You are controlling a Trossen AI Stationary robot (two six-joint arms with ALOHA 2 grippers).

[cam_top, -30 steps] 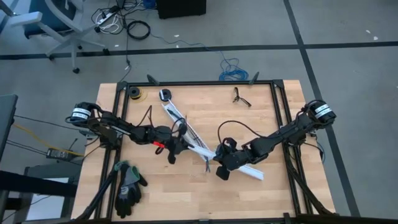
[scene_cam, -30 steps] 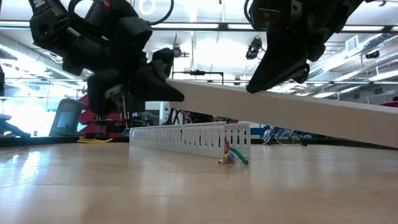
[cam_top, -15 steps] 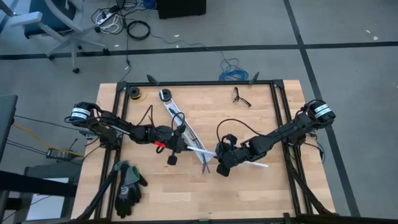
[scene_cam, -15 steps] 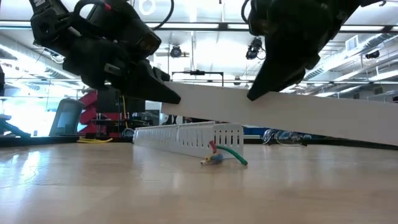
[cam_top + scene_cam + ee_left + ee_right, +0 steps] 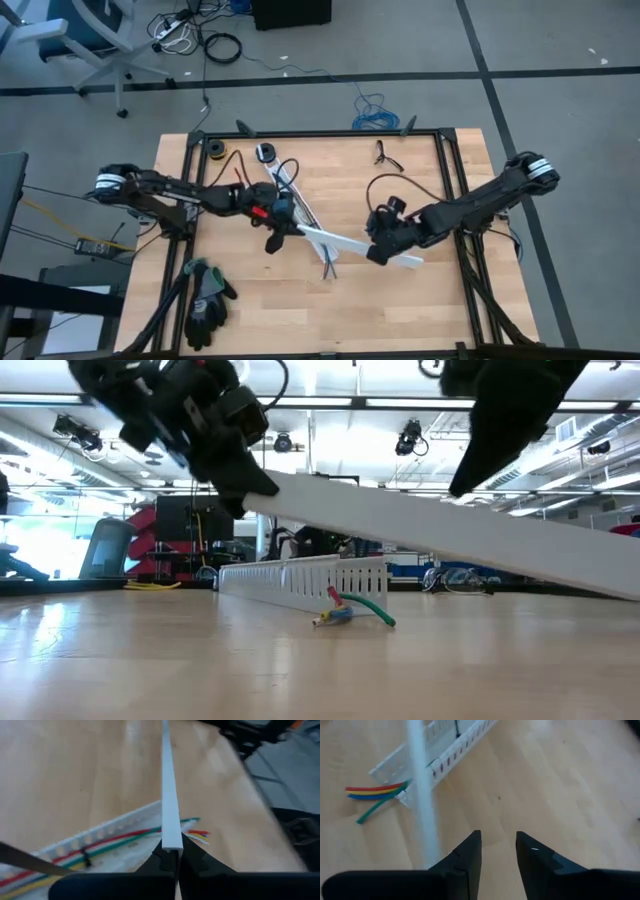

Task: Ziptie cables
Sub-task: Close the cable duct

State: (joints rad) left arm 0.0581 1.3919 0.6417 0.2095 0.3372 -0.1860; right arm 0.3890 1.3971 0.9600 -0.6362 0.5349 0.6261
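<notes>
The left end effector (image 5: 283,226) is clamped on one end of a white cover strip (image 5: 340,243). The right end effector (image 5: 380,250), half open and empty, hovers beside the strip's far end. The cables (image 5: 325,266) lie mid-counter in the perforated duct (image 5: 300,205), running under the strip, nearer the left arm.

Red, yellow, blue and green cables (image 5: 379,792) spill from my white slotted strip (image 5: 451,751) onto the pale wood-grain counter (image 5: 560,780); my tool (image 5: 498,851) is black.
</notes>
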